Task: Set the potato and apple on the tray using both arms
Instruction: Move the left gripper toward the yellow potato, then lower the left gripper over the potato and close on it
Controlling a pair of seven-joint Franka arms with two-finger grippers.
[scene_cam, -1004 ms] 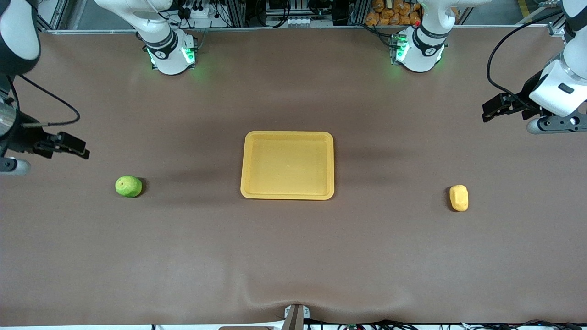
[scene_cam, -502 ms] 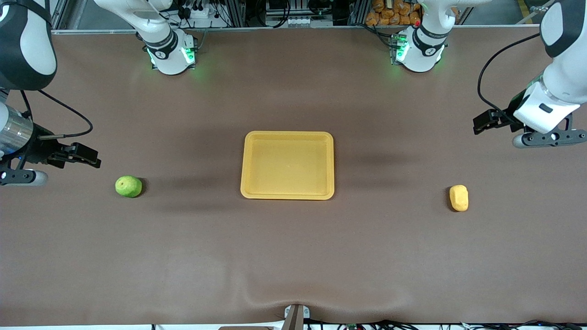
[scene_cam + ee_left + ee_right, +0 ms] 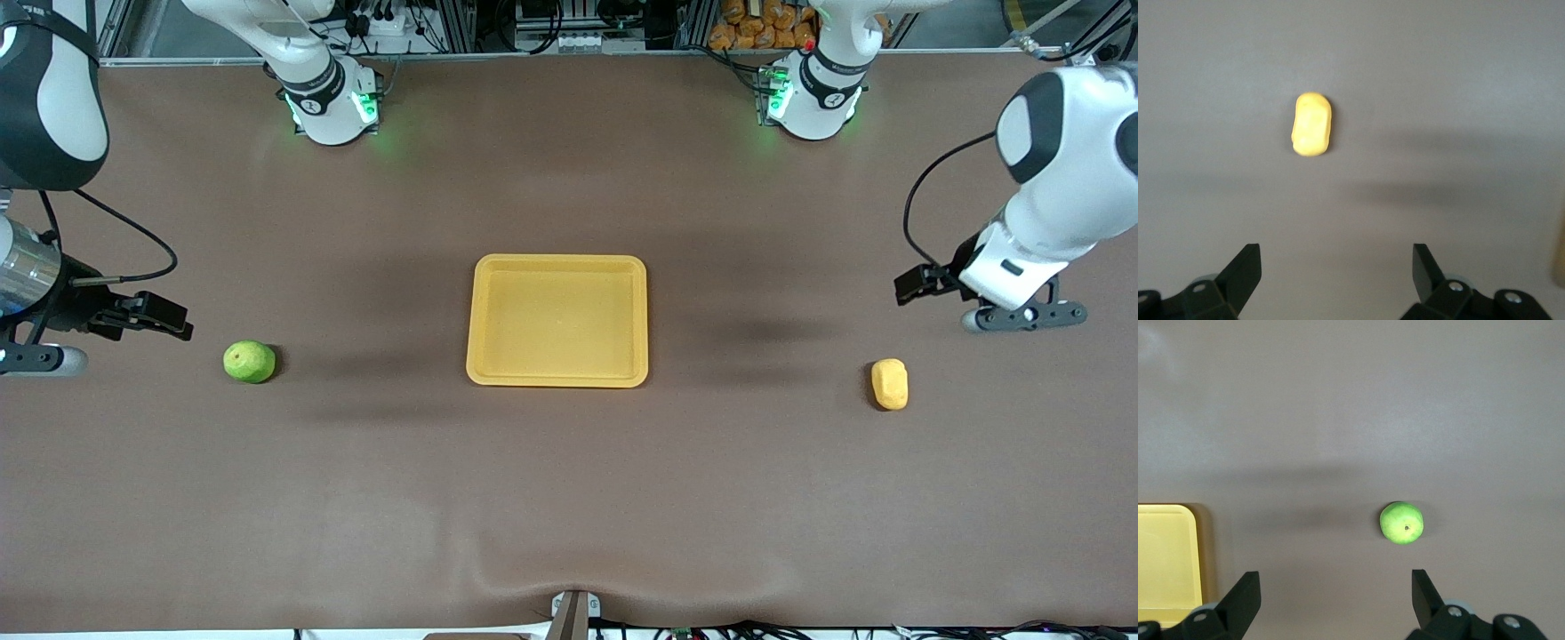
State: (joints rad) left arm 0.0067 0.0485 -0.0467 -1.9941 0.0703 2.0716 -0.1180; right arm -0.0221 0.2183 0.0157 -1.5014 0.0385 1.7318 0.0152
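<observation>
Approach step: both end effectors, left (image 3: 1337,280) and right (image 3: 1335,600), gape empty; next, descend over potato (image 3: 890,384) and apple (image 3: 250,362).

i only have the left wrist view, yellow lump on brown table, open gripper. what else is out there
Observer: That lump is the potato, at the left arm's end of the table. A yellow tray sits mid-table, nothing in it.
Operator: where's the apple
Observer: The apple lies on the table at the right arm's end, apart from the tray.
Operator: what's the right arm doing
Observer: The right gripper is open and empty, over bare table beside the apple, holding nothing.
Operator: and my gripper?
Observer: The left gripper hangs over bare table beside the potato, not touching it.
</observation>
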